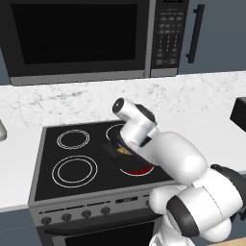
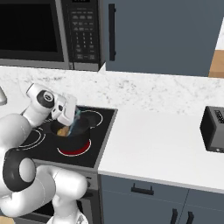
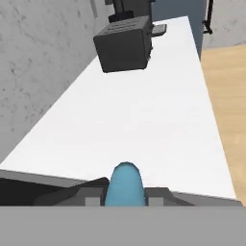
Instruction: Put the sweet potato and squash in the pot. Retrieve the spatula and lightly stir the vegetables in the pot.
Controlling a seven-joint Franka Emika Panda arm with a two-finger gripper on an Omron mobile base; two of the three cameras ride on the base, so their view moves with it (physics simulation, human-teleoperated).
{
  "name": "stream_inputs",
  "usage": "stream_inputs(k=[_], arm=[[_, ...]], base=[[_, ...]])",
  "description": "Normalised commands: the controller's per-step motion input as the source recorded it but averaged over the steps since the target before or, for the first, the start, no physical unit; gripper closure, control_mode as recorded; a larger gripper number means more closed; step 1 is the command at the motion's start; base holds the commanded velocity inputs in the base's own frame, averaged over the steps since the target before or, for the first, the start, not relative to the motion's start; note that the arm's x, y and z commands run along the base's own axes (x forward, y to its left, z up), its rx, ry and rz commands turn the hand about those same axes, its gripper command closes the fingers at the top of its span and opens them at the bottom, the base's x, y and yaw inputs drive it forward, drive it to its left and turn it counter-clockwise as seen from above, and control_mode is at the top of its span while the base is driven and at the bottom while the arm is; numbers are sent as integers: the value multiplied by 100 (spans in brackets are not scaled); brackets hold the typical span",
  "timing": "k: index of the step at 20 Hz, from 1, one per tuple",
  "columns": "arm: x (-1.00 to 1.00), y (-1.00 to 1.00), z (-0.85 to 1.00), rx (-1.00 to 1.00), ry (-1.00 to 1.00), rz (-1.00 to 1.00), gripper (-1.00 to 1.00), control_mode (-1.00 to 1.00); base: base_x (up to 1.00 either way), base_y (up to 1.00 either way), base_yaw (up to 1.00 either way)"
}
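The two-finger gripper [image 3: 126, 196] is pinched on the slim light-blue spatula [image 3: 125, 185], whose rounded end stands up between the dark finger tips in the hand view, with the white countertop [image 3: 144, 115] and a black box-shaped toaster [image 3: 124, 47] beyond. In the right base view the gripper [image 2: 75, 120] sits at the rim of the round black pot [image 2: 72, 139], the spatula [image 2: 78, 116] a blue sliver beside the hand. The pot stands on the front right burner of the black glass cooktop [image 1: 72, 163], over a glowing red ring [image 2: 74, 151]. Small orange-yellow vegetables [image 2: 64, 131] lie inside. Judgement: both vegetables appear loaded and stirring is the step in hand. The pot's contents lie directly below the hand; the spatula's long axis seems to run steeply downward, though its blade is hidden.
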Motion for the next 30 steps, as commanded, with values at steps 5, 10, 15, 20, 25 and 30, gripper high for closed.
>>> stream_inputs(k=[5, 10, 15, 20, 25, 30], arm=[[0, 3, 0, 22, 0, 0, 100, -100], [-5, -10, 0, 7, -2, 0, 100, -100], [-1, -27, -17, -5, -9, 0, 100, -100], [0, -27, -36, -23, -16, 0, 100, -100], [0, -28, -11, -29, -15, 0, 100, -100], [0, -12, 17, -16, -1, -3, 100, -100]], base=[[0, 0, 0], [0, 0, 0], [0, 0, 0], [0, 0, 0], [0, 0, 0], [0, 0, 0]])
